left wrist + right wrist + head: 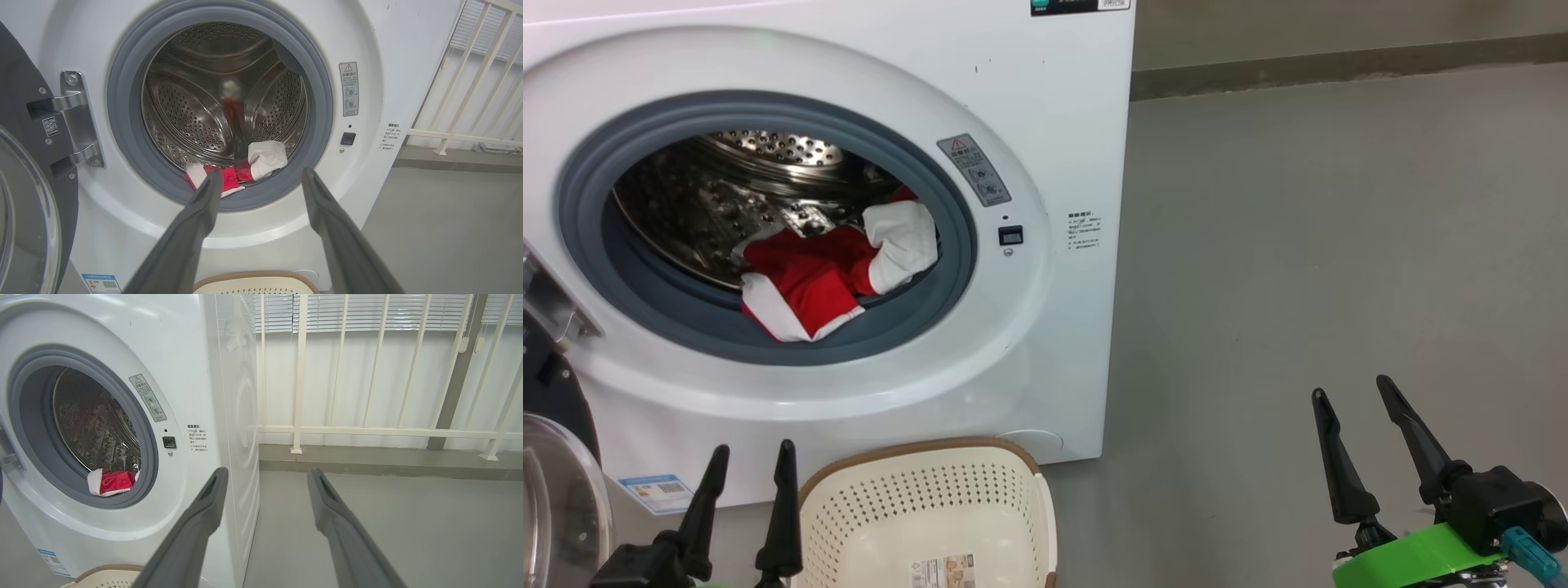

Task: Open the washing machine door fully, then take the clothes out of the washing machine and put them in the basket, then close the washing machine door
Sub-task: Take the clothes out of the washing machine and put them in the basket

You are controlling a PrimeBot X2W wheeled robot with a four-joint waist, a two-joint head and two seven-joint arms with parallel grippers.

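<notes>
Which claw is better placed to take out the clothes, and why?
Left. The left claw, open, points at the clothes in the washing machine, basket beside it; the right claw hangs over floor farther right.

White front-loading washing machine [1062, 122]: upright, grey rubber ring round a perforated steel drum, small printed labels on its front. Open washing machine door [28, 212]: swung out on its hinge at the left, black rim, bulging clear glass. Bright clothes [825, 269]: a red piece with white trim and a white piece, heaped at the drum's front, lapping onto the ring. Cream perforated basket [890, 498]: brown rim, upright just before the machine, below the opening, paper label on its bare bottom.
</notes>
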